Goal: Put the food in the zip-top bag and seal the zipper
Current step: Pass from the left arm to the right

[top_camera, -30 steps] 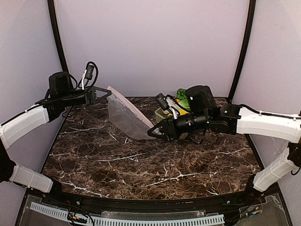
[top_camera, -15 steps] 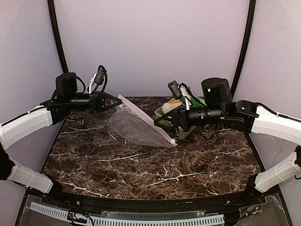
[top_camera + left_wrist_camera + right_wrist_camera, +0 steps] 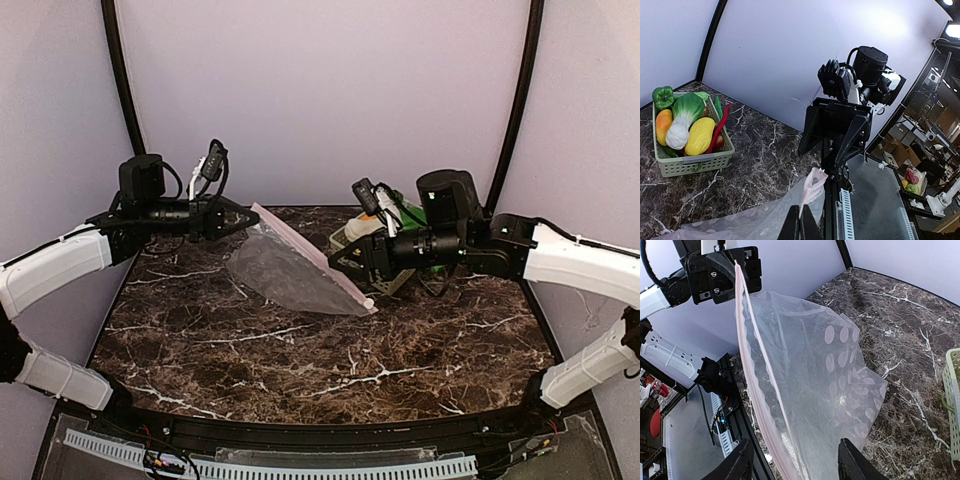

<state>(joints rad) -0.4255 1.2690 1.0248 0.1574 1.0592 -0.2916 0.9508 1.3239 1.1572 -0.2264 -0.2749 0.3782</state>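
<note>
Above the surface (image 3: 300,370), the zip-top bag (image 3: 290,275) is being pinched at one zipper (image 3: 310,254) corner by the left hand (image 3: 243,216) (right hand (image 3: 338,262) gaping); sagging plastic could be missed.

I run my robot in a robotics lab booth: a marble-patterned table (image 3: 300,350), plain pale backdrop walls (image 3: 320,90), curved black poles (image 3: 120,80), a slotted white cable duct (image 3: 270,464) along the near edge. Beyond it are other equipment benches (image 3: 912,147).
</note>
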